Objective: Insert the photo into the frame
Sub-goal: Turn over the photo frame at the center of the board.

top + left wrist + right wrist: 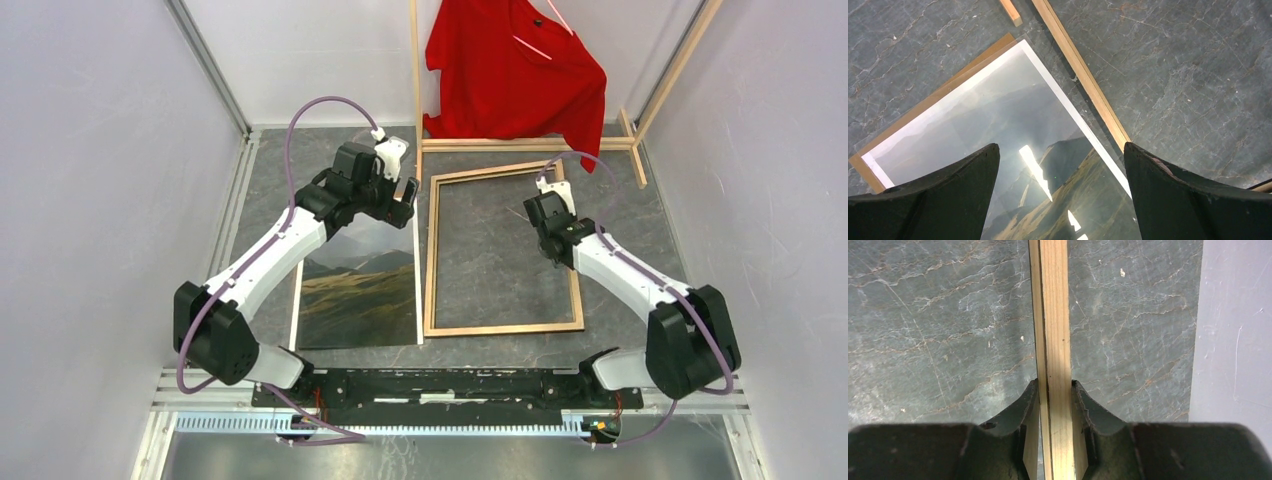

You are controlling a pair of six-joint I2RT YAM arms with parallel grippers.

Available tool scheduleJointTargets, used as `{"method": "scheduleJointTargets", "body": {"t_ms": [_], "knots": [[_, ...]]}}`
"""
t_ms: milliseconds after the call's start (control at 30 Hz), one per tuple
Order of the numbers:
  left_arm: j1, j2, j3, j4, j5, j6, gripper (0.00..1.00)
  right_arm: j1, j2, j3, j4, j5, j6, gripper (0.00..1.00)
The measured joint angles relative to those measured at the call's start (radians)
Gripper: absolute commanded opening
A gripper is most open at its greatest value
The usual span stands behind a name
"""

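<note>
The photo (pixel 360 290), a mountain print with a white border, lies face up on the grey table left of the frame (pixel 432 250). The frame is tilted, its right side raised, with its light wood side up. My left gripper (pixel 400 195) hangs open above the photo's far end. In the left wrist view the glossy photo (pixel 1013 125) shows between its wide-apart fingers, with the frame's left rail (pixel 1083 80) beside it. My right gripper (pixel 550 212) is at the frame's right rail, about halfway along. In the right wrist view both of its fingers press the wooden rail (pixel 1055 315), so the right gripper (pixel 1054 390) is shut on it.
A thin brown backing board (pixel 928 102) peeks out from under the photo's far-left edge. A wooden clothes rack (pixel 520 143) with a red shirt (pixel 515 70) stands at the back, its foot (pixel 1011 11) near the frame's far corner. White walls enclose the table on both sides.
</note>
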Motion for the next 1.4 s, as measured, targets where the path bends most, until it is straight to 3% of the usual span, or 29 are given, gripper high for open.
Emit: {"method": "scheduleJointTargets", "body": {"t_ms": [500,600,667,700,800,1000,1133,1267,1400], "knots": [[0.000,-0.034,-0.031,-0.031,0.002,0.045,1.00,0.000,0.205,-0.051,0.174,0.039,-0.046,0.20],[0.000,-0.040,-0.031,-0.035,0.002,0.052,1.00,0.000,0.239,-0.051,0.195,0.049,-0.053,0.28],[0.000,-0.040,-0.031,-0.039,0.001,0.054,1.00,-0.001,0.262,-0.051,0.204,0.055,-0.054,0.60],[0.000,-0.040,-0.031,-0.047,0.001,0.059,1.00,-0.002,0.275,-0.049,0.207,0.058,-0.056,0.69],[0.000,-0.040,-0.031,-0.054,0.002,0.062,1.00,-0.004,0.304,-0.038,0.195,0.103,-0.075,0.81],[0.019,-0.040,-0.031,-0.084,0.006,0.067,1.00,-0.021,0.293,-0.016,0.161,0.121,-0.071,0.83],[0.092,-0.040,-0.030,-0.103,0.031,0.077,1.00,-0.010,0.229,0.019,0.138,0.038,-0.038,0.86],[0.231,-0.039,-0.026,-0.108,0.066,0.080,1.00,0.103,0.176,0.097,0.157,-0.071,0.017,0.86],[0.377,-0.038,-0.025,-0.121,0.086,0.091,1.00,0.268,0.224,0.206,0.225,-0.197,0.075,0.86]]}}
